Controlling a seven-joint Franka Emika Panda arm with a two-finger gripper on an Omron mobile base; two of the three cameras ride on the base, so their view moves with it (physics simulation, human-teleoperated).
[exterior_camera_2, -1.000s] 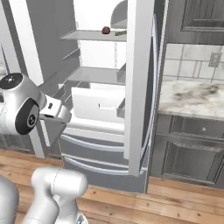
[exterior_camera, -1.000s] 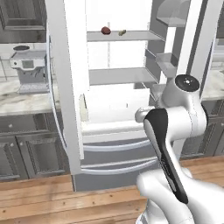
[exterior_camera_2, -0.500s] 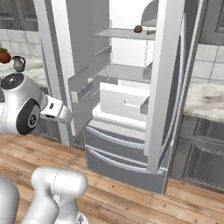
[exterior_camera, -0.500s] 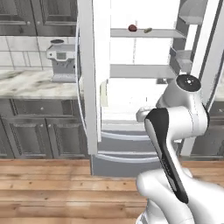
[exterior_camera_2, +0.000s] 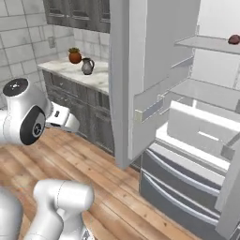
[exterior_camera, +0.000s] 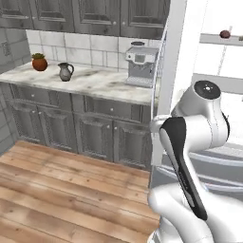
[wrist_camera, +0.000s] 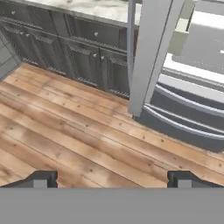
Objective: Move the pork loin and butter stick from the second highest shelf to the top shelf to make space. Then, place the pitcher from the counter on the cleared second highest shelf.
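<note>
The left base view takes in the long counter (exterior_camera: 95,83) with its white-and-grey veined top over dark grey panelled cabinets (exterior_camera: 71,130), a silver coffee machine (exterior_camera: 141,61) at its fridge end, and dark upper cabinets above a pale tiled wall. The right base view gives more of the open fridge (exterior_camera_2: 187,117): the grey door (exterior_camera_2: 140,70) swung out toward the camera, 2 pale shelves inside, and the drawer fronts below. The hand view looks down at the wooden plank floor (wrist_camera: 65,131), the foot of the fridge door and the lower cabinet doors.

The top shelf (exterior_camera_2: 206,44) carries the pork loin (exterior_camera_2: 234,39), a small roundish reddish-brown lump near the picture's right edge; it shows too in the left base view (exterior_camera: 225,34). The second highest shelf (exterior_camera_2: 211,93) lies bare in the part that can be seen. The butter stick cannot be made out.

The pitcher (exterior_camera: 65,71) stands upright on the counter, glossy dark grey, bulbous with a narrower neck and flared rim, just beside a round terracotta pot (exterior_camera: 39,62) with a green plant.

The gripper (wrist_camera: 111,179) hangs over the floor, well apart from the pitcher, its 2 dark fingertips (wrist_camera: 41,178) spread wide with nothing between them.
</note>
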